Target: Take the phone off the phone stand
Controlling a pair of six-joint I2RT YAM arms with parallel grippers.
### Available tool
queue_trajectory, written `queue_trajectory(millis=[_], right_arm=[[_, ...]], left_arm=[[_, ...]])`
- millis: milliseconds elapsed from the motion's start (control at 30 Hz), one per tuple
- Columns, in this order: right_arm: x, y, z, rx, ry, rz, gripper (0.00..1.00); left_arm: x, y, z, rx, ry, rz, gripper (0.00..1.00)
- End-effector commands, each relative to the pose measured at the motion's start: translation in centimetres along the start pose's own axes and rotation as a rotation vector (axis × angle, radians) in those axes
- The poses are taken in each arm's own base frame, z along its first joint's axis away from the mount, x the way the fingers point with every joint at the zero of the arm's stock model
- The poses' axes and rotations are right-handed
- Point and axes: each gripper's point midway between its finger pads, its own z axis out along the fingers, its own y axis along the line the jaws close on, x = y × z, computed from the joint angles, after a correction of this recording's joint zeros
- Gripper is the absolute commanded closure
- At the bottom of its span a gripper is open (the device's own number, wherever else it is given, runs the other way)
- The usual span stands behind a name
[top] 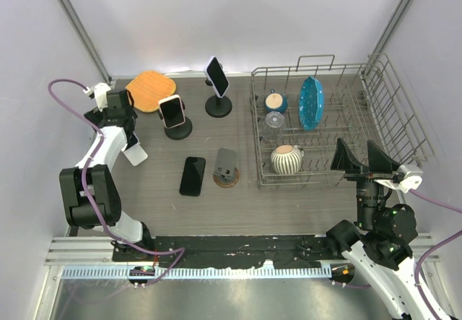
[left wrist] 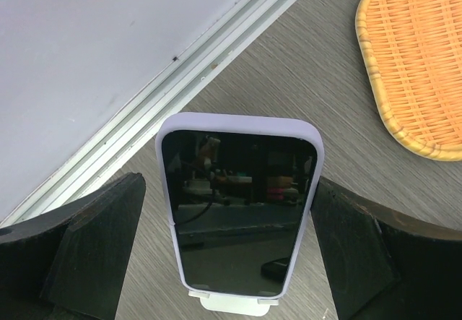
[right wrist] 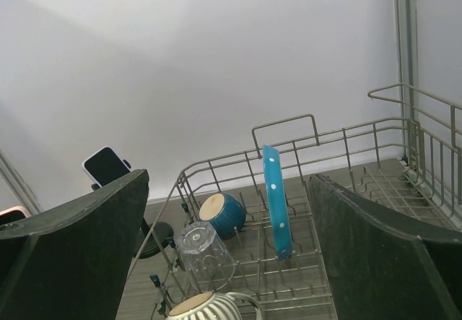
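left gripper (left wrist: 227, 190) spread astride lilac-cased phone (left wrist: 238, 212), white stand (left wrist: 231, 306) below

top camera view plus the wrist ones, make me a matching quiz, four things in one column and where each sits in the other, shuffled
Things
1. black phone
2. blue plate
3. woven tray
4. lilac phone

Places
A. between the open fingers of the left gripper
B. standing on edge in the dish rack
C. lying flat on the table, no stand under it
D. far left end of the table, by the back wall

Pairs: 1-C, 2-B, 3-D, 4-A
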Motion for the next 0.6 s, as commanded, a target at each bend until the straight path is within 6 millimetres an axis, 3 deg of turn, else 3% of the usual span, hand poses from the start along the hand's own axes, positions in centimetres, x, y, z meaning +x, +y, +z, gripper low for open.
queue_trajectory(millis=[0,400,567], right_arm=[[-1.7,0.1,0.0,-0.003,-0.047,0.025,0.03],[-1.8,0.1,0.0,-0.002,-0.046,0.025,0.03],[-1.7,0.0,0.0,0.001,-0.043,0.024,0.03]], left_arm=[[-1.0,0.3,0.2,-0.009,-0.033,-0.066,0.00],[0.1,0.0,0.4,0.040,0.008,-0.118,0.00],[0.3,-0.1,0.3,0.050,0.017,-0.118,0.06]])
